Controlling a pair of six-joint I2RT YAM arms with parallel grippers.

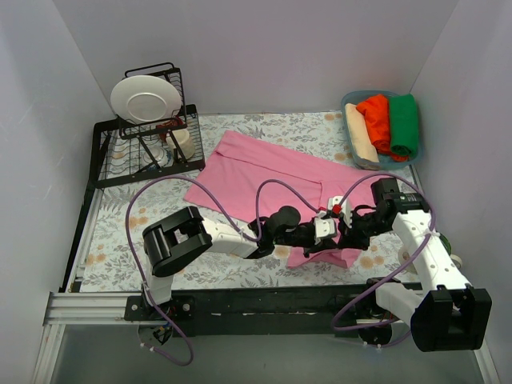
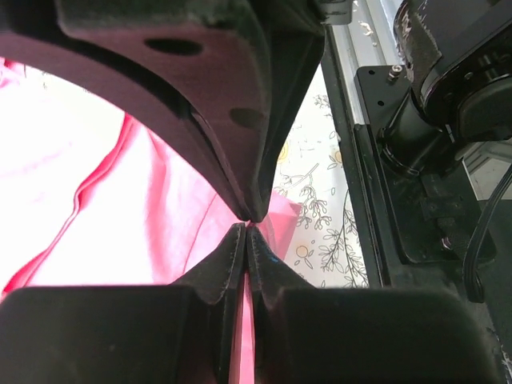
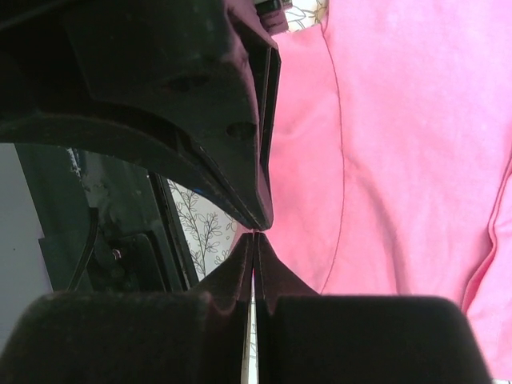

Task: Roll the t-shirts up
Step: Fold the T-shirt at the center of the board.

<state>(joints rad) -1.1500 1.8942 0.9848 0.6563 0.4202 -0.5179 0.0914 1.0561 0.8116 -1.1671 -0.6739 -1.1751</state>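
Bright pink soft cloth t-shirt (image 1: 264,172) lies spread on the floral-print table cover (image 1: 112,248), its near edge bunched where both arms meet. Left gripper (image 2: 248,224) is pinched fully closed with a strip of the pink fabric caught between its black fingers; right gripper (image 3: 256,232) is also closed tight at the shirt's edge, cloth just beside it, can't tell if any is caught. Rolled cream t-shirt (image 1: 360,144), rolled red-orange t-shirt (image 1: 376,120) and rolled green t-shirt (image 1: 404,124) sit side by side in a pale blue plastic bin (image 1: 352,98) far right; black wire dish rack (image 1: 108,160) with a round white plate (image 1: 146,98) far left.
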